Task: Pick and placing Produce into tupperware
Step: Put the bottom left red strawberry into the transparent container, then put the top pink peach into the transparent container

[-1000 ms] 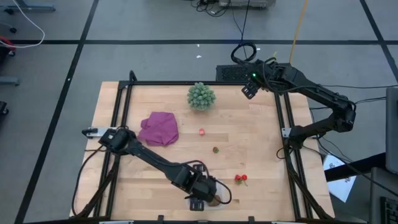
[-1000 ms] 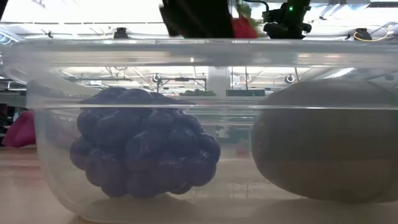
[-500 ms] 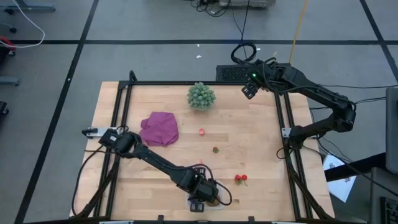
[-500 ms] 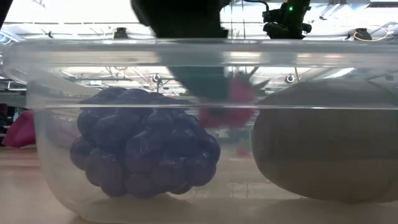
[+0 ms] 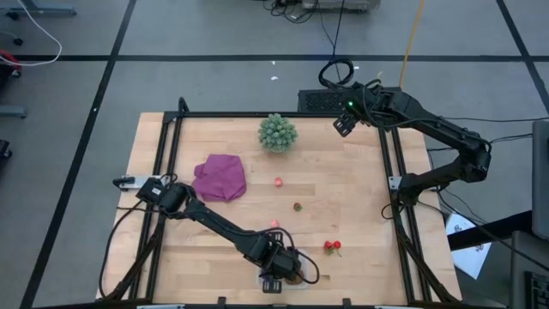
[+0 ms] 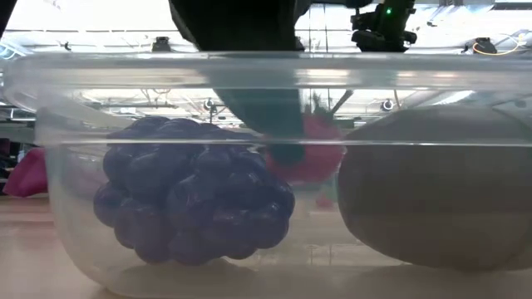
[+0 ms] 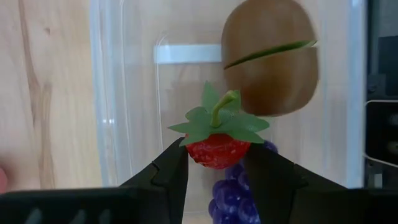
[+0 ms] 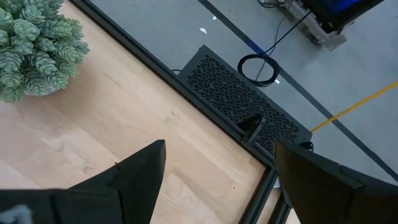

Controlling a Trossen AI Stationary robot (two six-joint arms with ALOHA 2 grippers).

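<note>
One strawberry (image 7: 214,149) clamped in left gripper (image 7: 214,163), inside tupperware (image 6: 50,166)

Grape cluster (image 7: 236,190) and kiwi (image 7: 272,56) crowd the tub (image 7: 124,93), leaving a narrow gap.

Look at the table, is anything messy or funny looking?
Nothing is spilled or broken. The left gripper holds a strawberry inside the tub, over the grapes and kiwi. A few small fruits lie scattered on the table, not yet packed.
</note>
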